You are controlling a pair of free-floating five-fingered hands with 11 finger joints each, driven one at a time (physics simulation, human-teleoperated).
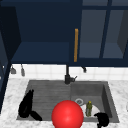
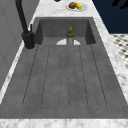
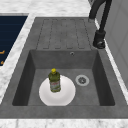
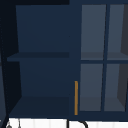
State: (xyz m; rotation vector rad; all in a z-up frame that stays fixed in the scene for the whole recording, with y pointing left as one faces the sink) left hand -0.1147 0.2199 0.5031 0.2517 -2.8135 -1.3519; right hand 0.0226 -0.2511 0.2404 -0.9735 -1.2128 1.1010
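Right robot hand (image 1: 102, 119), clenched and holding nothing, hangs at sink front rim near bottle (image 1: 89, 108) upright on white plate (image 3: 66, 96); approach level, uncurl before contact; left robot hand (image 1: 25, 105) released over drainboard.

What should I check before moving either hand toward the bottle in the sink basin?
1. Bottle upright on the white plate: ok, it stands near the plate's middle.
2. Left hand free: ok, fingers straight, over the draining board, holding nothing.
3. Right hand grip state: cannot tell, it shows as a dark shape at the sink's front right edge.
4. Red ball out of the path: not ok, in the front view it sits between the two hands, beside the bottle.
5. Faucet clear of the basin: ok, it stands at the back rim, apart from the bottle.
6. Wall cabinet left door open: ok.
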